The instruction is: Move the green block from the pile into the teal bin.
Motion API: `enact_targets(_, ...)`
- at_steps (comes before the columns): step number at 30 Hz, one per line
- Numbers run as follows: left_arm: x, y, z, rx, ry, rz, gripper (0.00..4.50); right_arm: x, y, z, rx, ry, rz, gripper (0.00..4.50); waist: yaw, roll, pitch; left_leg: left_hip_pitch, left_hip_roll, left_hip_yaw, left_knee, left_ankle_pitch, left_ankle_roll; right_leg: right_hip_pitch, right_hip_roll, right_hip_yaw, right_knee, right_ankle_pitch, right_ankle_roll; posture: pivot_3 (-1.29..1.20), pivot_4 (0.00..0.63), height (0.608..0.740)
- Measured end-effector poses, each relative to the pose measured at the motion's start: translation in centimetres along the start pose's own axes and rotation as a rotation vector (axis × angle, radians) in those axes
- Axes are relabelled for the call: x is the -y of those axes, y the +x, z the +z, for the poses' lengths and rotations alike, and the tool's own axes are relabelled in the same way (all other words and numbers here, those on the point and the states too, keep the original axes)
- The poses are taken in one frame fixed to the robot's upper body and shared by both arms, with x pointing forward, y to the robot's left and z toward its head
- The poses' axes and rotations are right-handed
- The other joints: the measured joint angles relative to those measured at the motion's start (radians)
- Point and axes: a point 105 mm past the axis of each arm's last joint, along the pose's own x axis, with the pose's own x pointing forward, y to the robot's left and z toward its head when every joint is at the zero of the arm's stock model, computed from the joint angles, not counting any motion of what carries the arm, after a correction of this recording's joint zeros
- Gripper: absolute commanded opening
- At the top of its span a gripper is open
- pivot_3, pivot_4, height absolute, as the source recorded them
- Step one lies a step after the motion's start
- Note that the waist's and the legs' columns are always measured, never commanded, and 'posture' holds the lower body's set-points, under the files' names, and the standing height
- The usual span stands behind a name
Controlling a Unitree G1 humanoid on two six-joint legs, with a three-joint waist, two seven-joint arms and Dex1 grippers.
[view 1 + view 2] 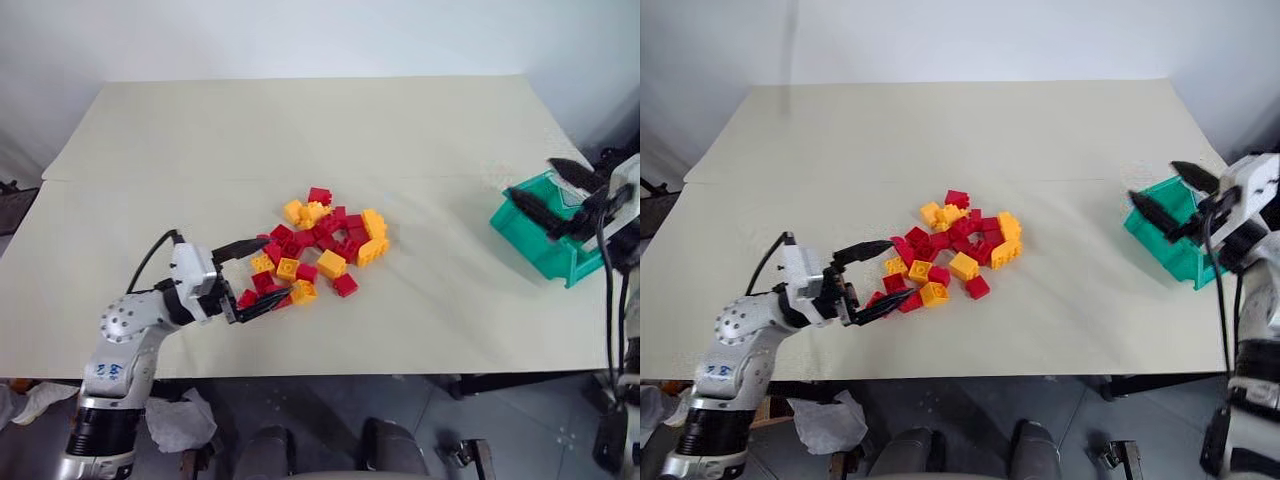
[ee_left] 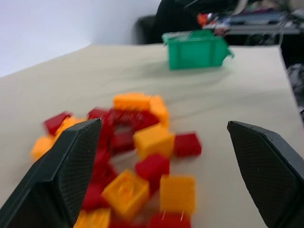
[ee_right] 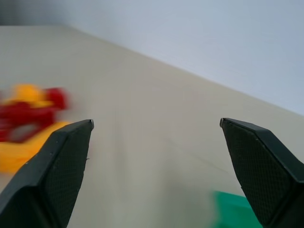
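Note:
The pile [image 1: 320,245] of red and yellow-orange studded bricks lies in the middle of the beige table [image 1: 300,130]. The green block is hidden or out of view. My left gripper [image 1: 280,267] is open and level at the pile's near-left edge, with its fingertips either side of the outermost bricks. In the left wrist view the left gripper [image 2: 164,123] has nothing clamped between its fingers. The teal bin [image 1: 540,245] stands at the table's right edge. Above its rim my right gripper [image 1: 532,180] is open and empty, pointing back toward the pile.
A faint seam crosses the table behind the pile. The bin sits close to the right edge of the table. Beyond the front edge, below the table, are dark chair parts and a crumpled white cloth [image 1: 180,420].

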Motion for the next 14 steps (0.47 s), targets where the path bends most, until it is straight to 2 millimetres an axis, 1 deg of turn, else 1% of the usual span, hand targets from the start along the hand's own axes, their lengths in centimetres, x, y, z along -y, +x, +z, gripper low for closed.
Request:
enact_targets(2,-0.6,-1.3,-0.4,-0.026,0.009,0.038,4.5,-3.2,0.1,-0.8,-0.028,0.018,0.152,4.46,0.009,0.0,0.0,0.0,0.0,0.0,0.0,0.0,0.0,0.0,0.0,0.0,0.0,0.0,0.0,0.0,0.15,0.74)
enact_targets(6,-0.8,-2.7,-1.3,-0.073,0.005,0.076,4.5,-7.5,-0.6,-2.7,-0.065,0.062,0.311,4.46,0.019,0.0,0.0,0.001,0.0,0.0,0.001,0.0,0.0,0.001,0.0,0.0,0.0,0.0,0.0,0.0,0.15,0.74)
enact_targets(7,-0.8,-3.1,-1.5,-0.088,0.007,0.087,4.5,-8.2,-0.9,-3.2,-0.07,0.076,0.33,4.46,0.021,0.0,0.0,0.001,0.0,0.0,0.001,0.0,0.0,0.001,0.0,0.0,0.0,0.0,0.0,0.0,0.15,0.74)
enact_targets(10,-0.9,-4.3,-2.8,-0.157,0.021,0.133,4.5,-10.0,-2.2,-4.8,-0.089,0.107,0.347,4.46,0.019,0.0,0.0,0.001,0.0,0.0,0.0,0.0,0.0,0.001,0.0,0.0,0.0,0.0,0.0,0.0,0.15,0.74)
enact_targets(12,-0.7,-5.0,-3.4,-0.197,0.033,0.149,4.5,-10.5,-2.9,-5.4,-0.092,0.113,0.332,4.46,0.018,0.0,0.0,0.001,0.0,0.0,0.0,0.0,0.0,0.001,0.0,0.0,0.0,0.0,0.0,0.0,0.15,0.74)
enact_targets(14,-0.7,-5.3,-3.6,-0.207,0.037,0.161,4.5,-10.7,-3.1,-5.7,-0.075,0.101,0.303,4.46,0.016,0.0,0.0,0.002,0.0,0.001,0.001,0.0,0.0,0.001,0.0,0.001,0.001,0.0,0.0,0.0,0.15,0.74)
